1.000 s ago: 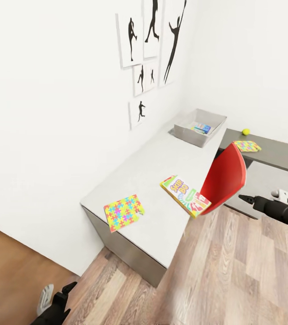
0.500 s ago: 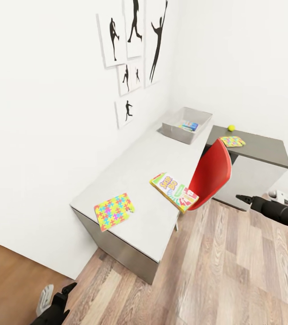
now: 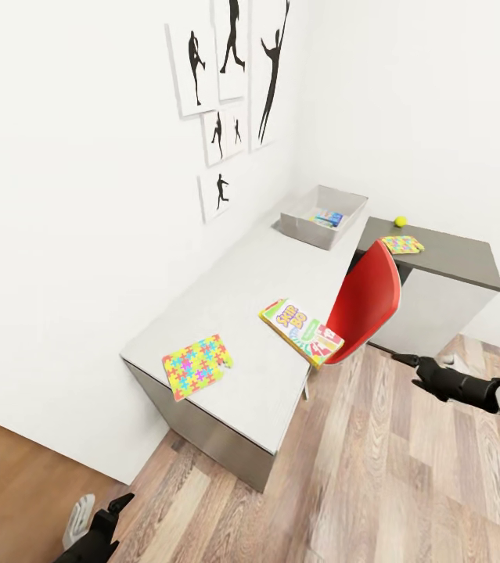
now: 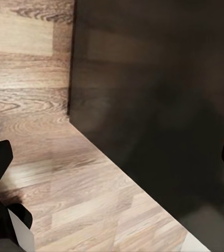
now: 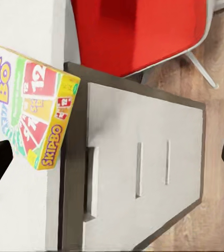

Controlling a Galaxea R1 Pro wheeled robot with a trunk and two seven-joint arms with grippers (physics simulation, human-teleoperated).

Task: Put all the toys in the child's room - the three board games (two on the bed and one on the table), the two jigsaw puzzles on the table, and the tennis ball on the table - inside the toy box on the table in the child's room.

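the room's white wall (image 3: 85, 195) and plank floor (image 3: 406, 477) take up most of what i see, with the table (image 3: 281, 270) running far along the wall and its dark wing (image 3: 453, 258) off to the right. a red chair (image 3: 367, 301) is tucked at its near-right edge. compared with half a second ago the view has basically stopped swinging, so i reckon i'm about done driving up. what did change is my right gripper (image 3: 412, 363), which came down and in toward the chair; wrist cam shows both fingers spread apart, nothing in them. left gripper (image 3: 113, 508) hangs low by the floor, also open and empty. the box (image 3: 300, 223) sits at the far end with a blue game (image 3: 329, 218) inside. skip bo (image 3: 300, 331) overhangs the near-right edge, looks like the closest grab. one puzzle (image 3: 196, 364) is near-left, the other puzzle (image 3: 403, 244) on the wing, ball (image 3: 400, 222) just beyond it.
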